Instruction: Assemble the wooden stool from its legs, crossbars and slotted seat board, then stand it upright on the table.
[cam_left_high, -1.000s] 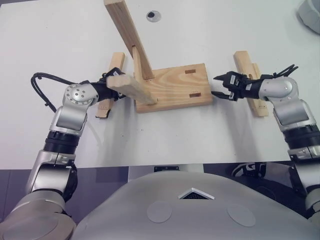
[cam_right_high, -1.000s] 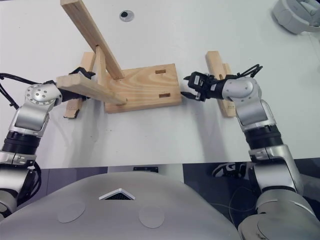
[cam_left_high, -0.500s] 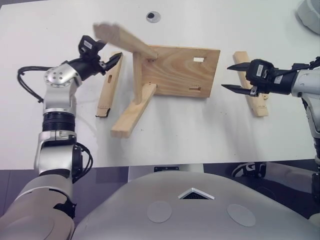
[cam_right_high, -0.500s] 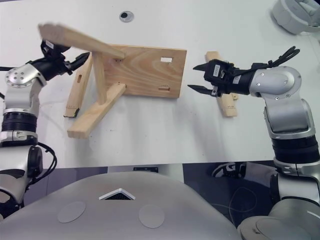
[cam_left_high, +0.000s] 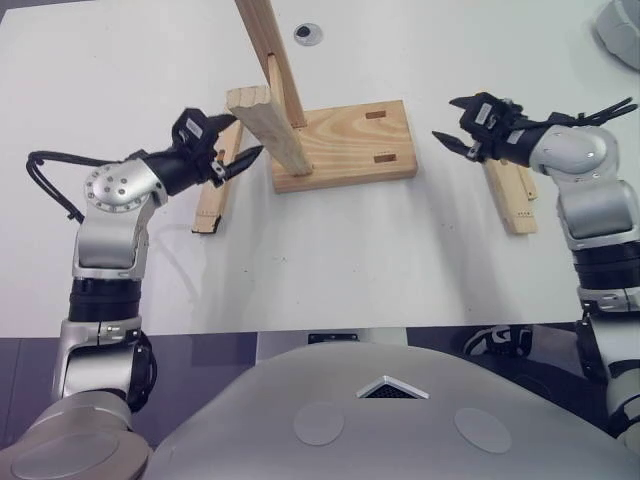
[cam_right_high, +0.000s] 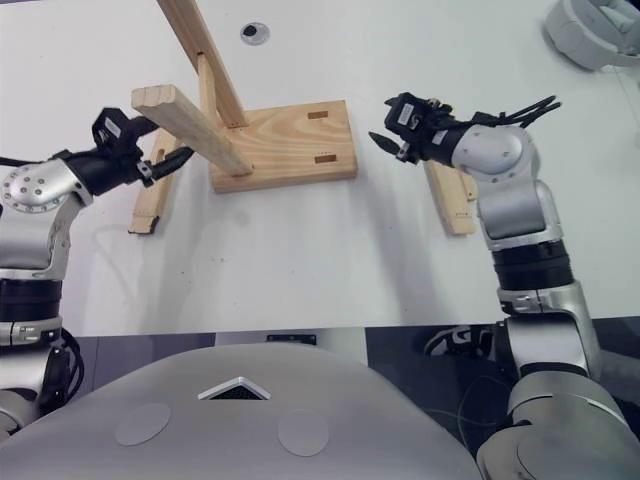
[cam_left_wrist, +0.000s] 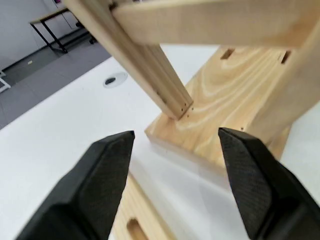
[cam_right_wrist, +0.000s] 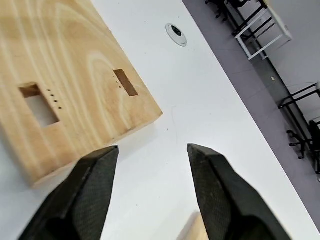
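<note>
The slotted seat board (cam_left_high: 350, 145) lies flat on the white table with two legs (cam_left_high: 268, 115) standing up out of its left end, joined by a crossbar (cam_left_high: 274, 85). My left gripper (cam_left_high: 240, 140) is open just left of the near leg, touching nothing; in the left wrist view its fingers (cam_left_wrist: 107, 185) flank the board's corner (cam_left_wrist: 220, 105). My right gripper (cam_left_high: 445, 118) is open beside the board's right edge. The right wrist view shows the board's two empty slots (cam_right_wrist: 37, 102) on the left.
A loose leg piece (cam_left_high: 215, 185) lies on the table under my left gripper, and another (cam_left_high: 510, 190) lies under my right forearm. A cable grommet (cam_left_high: 308, 33) sits at the back. A grey object (cam_left_high: 620, 20) is at the far right corner.
My left gripper rose and turned. The board tipped up toward me, then came back flat. My right gripper rose toward the board's far right corner.
</note>
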